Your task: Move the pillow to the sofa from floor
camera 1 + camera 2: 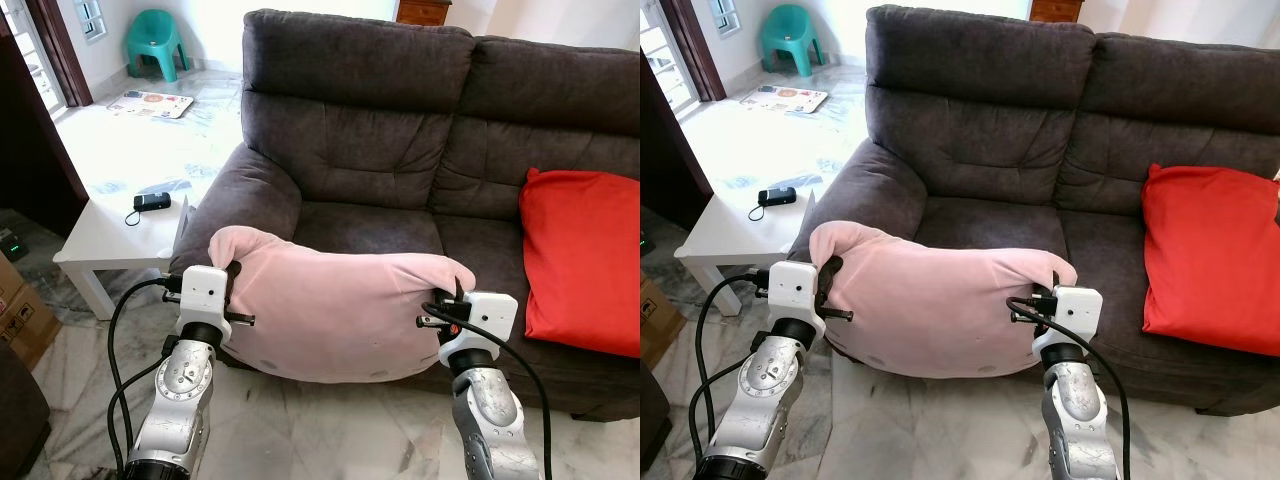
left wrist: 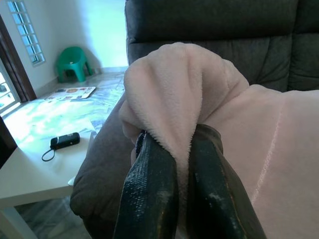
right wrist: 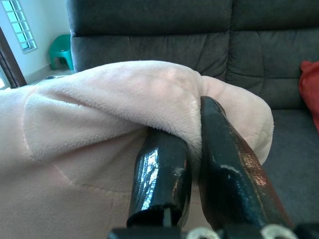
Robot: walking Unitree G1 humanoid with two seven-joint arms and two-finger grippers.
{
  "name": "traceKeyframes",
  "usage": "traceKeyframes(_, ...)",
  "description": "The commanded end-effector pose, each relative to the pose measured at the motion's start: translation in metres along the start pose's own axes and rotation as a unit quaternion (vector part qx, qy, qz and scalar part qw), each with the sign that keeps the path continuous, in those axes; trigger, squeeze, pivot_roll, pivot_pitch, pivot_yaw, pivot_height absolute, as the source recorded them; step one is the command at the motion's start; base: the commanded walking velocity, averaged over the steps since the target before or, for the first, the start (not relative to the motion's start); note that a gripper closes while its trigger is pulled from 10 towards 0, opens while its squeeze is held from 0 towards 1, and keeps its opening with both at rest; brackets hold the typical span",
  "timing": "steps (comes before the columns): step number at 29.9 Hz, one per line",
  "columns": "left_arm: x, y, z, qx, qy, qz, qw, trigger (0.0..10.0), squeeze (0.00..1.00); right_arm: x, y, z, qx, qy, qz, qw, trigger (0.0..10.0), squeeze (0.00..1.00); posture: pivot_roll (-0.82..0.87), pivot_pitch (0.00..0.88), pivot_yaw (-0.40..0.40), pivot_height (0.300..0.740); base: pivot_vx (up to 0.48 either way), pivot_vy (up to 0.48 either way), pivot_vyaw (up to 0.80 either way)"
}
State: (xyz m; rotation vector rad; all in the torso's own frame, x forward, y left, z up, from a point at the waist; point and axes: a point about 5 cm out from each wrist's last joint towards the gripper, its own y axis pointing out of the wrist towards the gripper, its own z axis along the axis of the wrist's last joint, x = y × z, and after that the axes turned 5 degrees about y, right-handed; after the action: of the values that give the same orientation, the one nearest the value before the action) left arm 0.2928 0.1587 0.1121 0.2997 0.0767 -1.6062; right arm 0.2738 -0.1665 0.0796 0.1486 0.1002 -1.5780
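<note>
Pillow (image 1: 335, 315) hangs off the floor before the sofa (image 1: 400, 150) seat, left claw (image 1: 236, 283) and right claw (image 1: 452, 301) each clenched on just a top corner, so your fleece could slip free mid-lift.

A soft pale-pink pillow (image 1: 335, 310) hangs stretched across the lower centre of the frame, pinched at both upper corners, in front of the dark grey sofa (image 1: 370, 150) filling the upper right.
</note>
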Motion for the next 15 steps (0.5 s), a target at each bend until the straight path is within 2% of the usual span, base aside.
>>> traceKeyframes(1, -0.0122, 0.0003, 0.0076, 0.017, 0.004, 0.030, 0.999, 10.0, 0.00, 0.0076, 0.0041, 0.0209, 0.047, 0.005, -0.016, 0.999, 10.0, 0.00, 0.07, 0.000, -0.082, 0.740, 0.000, 0.000, 0.00)
traceKeyframes(6, -0.0125, -0.0003, 0.0063, 0.015, 0.005, 0.032, 0.999, 10.0, 0.00, 0.0081, 0.0036, 0.0185, 0.042, 0.003, -0.016, 0.999, 10.0, 0.00, 0.07, 0.000, -0.081, 0.740, 0.000, 0.000, 0.00)
traceKeyframes(15, -0.0122, -0.0004, 0.0072, 0.017, 0.006, 0.031, 0.999, 10.0, 0.00, 0.0082, 0.0037, 0.0189, 0.042, 0.004, -0.016, 0.999, 10.0, 0.00, 0.07, 0.000, -0.081, 0.740, 0.264, 0.000, 0.00)
